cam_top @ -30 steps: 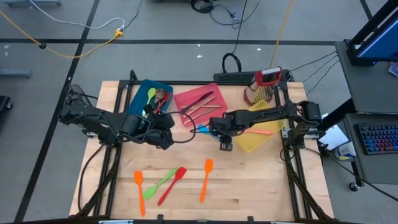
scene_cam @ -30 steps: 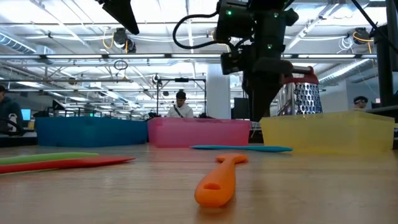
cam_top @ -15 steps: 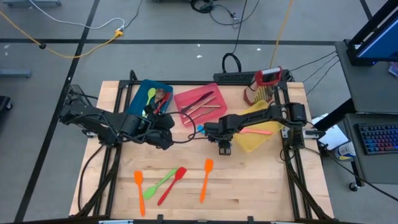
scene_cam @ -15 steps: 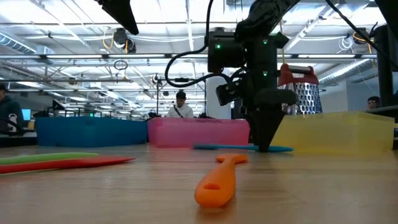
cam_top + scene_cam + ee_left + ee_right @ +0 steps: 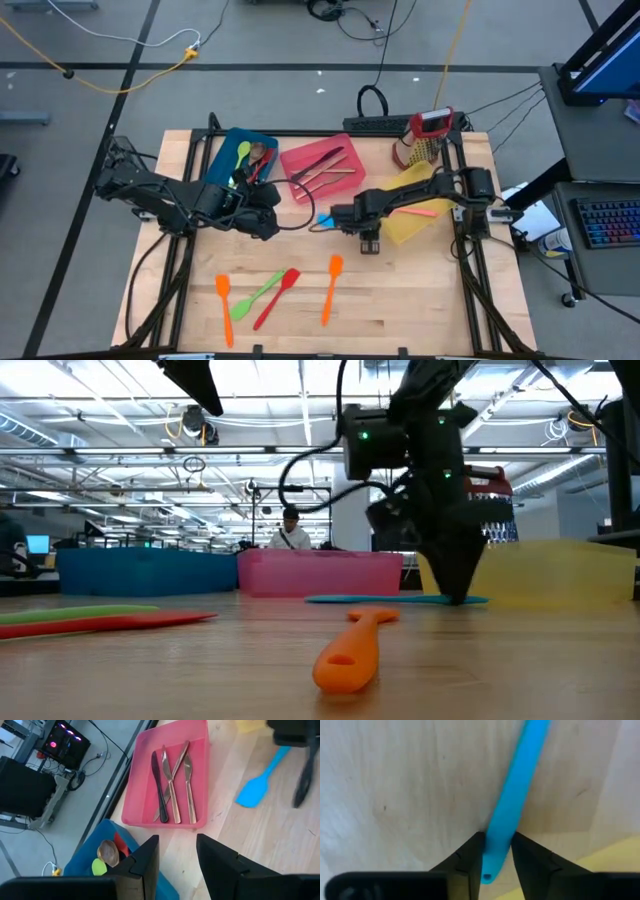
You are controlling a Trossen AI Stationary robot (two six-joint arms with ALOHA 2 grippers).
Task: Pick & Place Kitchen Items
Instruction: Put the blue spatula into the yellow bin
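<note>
1. Plainly, the right gripper point(image 5: 496, 857) is down at the tabletop with its two dark fingers point(image 5: 470, 857) set narrowly on either side of the handle tip of the blue spatula point(image 5: 512, 802); both pads look to be touching the handle, so I judge it a grip, though only at the very end, near the hang hole.
2. The spatula lies flat on the wooden table point(image 5: 420, 290), between the pink bin point(image 5: 322, 166) and the yellow bin point(image 5: 412, 222), its blade point(image 5: 252, 793) toward the pink bin; a hold so close to the tip could let the long blade droop or swing on lifting, or let the handle squirt out of the fingers altogether.
3. The yellow bin's wall stands just beside the gripper; a careless lift or sideways carry could knock the bin or catch the spatula on its rim.
4. The left gripper point(image 5: 175, 860) hangs near the blue bin point(image 5: 232, 150), fingers parted and holding nothing; it is close to the right arm's path, so a carry toward the left side risks a brush between the arms.
5. The orange spatula point(image 5: 331, 288), red spatula point(image 5: 278, 296), green spoon point(image 5: 256, 296) and a second orange utensil point(image 5: 224, 306) wait near the table's front edge, well apart from all this; a dropped blue spatula could land among them.
</note>
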